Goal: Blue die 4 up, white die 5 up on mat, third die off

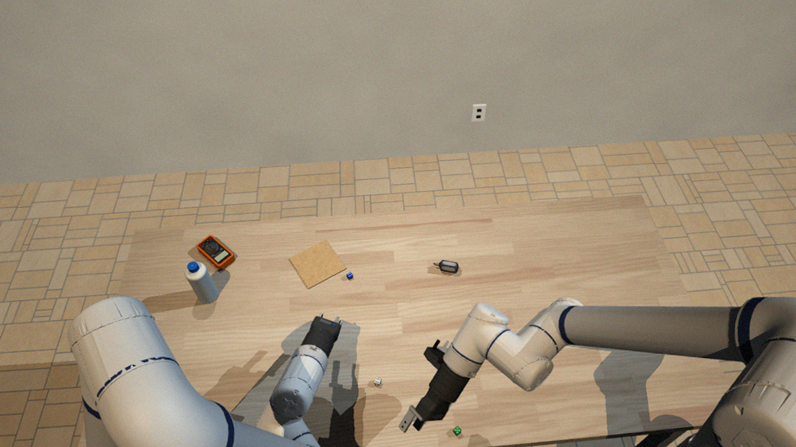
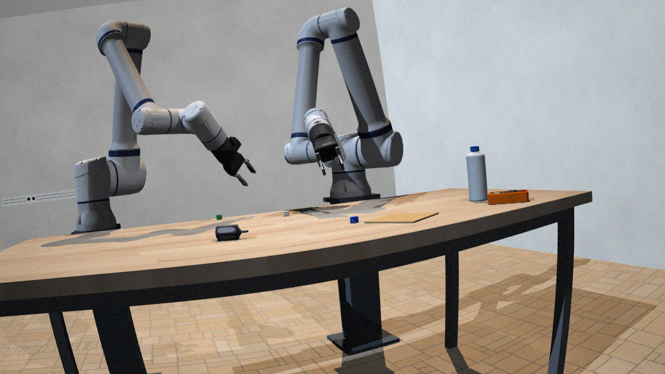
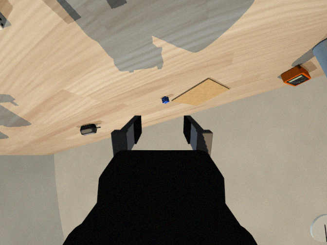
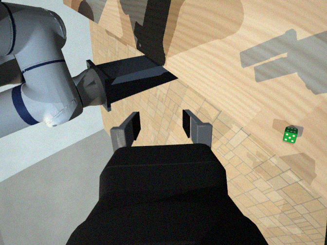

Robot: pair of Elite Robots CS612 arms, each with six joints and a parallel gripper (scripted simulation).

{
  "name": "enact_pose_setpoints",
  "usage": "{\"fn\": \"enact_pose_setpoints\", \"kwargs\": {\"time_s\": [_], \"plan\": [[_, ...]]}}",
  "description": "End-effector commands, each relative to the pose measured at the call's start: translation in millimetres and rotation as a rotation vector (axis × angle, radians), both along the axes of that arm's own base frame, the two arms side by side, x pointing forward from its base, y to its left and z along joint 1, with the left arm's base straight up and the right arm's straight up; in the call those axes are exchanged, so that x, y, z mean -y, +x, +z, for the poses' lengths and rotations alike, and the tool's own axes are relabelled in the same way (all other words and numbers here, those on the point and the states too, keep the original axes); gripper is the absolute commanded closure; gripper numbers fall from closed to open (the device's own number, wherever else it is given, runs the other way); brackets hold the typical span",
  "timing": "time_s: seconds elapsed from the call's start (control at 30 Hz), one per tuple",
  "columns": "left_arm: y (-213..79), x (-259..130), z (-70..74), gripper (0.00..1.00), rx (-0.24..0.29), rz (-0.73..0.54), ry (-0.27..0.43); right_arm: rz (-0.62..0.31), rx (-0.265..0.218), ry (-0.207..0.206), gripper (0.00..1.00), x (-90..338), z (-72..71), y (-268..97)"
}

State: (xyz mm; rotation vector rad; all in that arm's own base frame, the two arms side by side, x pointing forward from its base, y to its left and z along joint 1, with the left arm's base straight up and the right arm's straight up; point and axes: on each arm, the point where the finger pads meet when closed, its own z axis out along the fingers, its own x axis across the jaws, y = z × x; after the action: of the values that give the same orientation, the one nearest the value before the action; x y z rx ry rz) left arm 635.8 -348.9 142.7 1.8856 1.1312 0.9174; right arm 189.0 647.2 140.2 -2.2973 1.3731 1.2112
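Note:
The blue die (image 1: 350, 275) (image 2: 354, 219) (image 3: 165, 99) lies on the table just off one corner of the tan mat (image 1: 318, 264) (image 2: 402, 217) (image 3: 203, 92). The white die (image 1: 377, 381) (image 2: 285, 213) lies on the table, far from the mat. The green die (image 1: 456, 430) (image 2: 218, 216) (image 4: 290, 135) lies near the table edge by the arms. The top numbers are too small to tell for blue and white. My left gripper (image 1: 331, 317) (image 2: 333, 171) (image 3: 162, 124) is open and empty above the table. My right gripper (image 1: 411, 426) (image 2: 250, 178) (image 4: 161, 119) is open and empty, high above the table between the white and green dice.
A white bottle with a blue cap (image 1: 203, 284) (image 2: 476, 176) stands beside an orange multimeter (image 1: 215, 252) (image 2: 507, 197) (image 3: 295, 76). A small dark object with a thin tip (image 1: 448, 266) (image 2: 228, 232) (image 3: 88, 129) lies beyond the blue die, away from the mat.

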Motion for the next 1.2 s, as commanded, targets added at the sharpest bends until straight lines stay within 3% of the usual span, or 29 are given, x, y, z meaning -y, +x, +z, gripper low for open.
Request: {"fn": "enact_pose_setpoints", "kwargs": {"time_s": [0.0,1.17], "plan": [[0.2,0.2,0.6,0.0,0.001,0.0,-0.001,0.0,0.001,0.001,0.0,-0.4,0.8,0.4],[0.2,0.2,0.6,0.0,0.001,0.0,-0.001,-0.037,-0.007,-0.017,0.0,5.3,-0.3,16.5]]}}
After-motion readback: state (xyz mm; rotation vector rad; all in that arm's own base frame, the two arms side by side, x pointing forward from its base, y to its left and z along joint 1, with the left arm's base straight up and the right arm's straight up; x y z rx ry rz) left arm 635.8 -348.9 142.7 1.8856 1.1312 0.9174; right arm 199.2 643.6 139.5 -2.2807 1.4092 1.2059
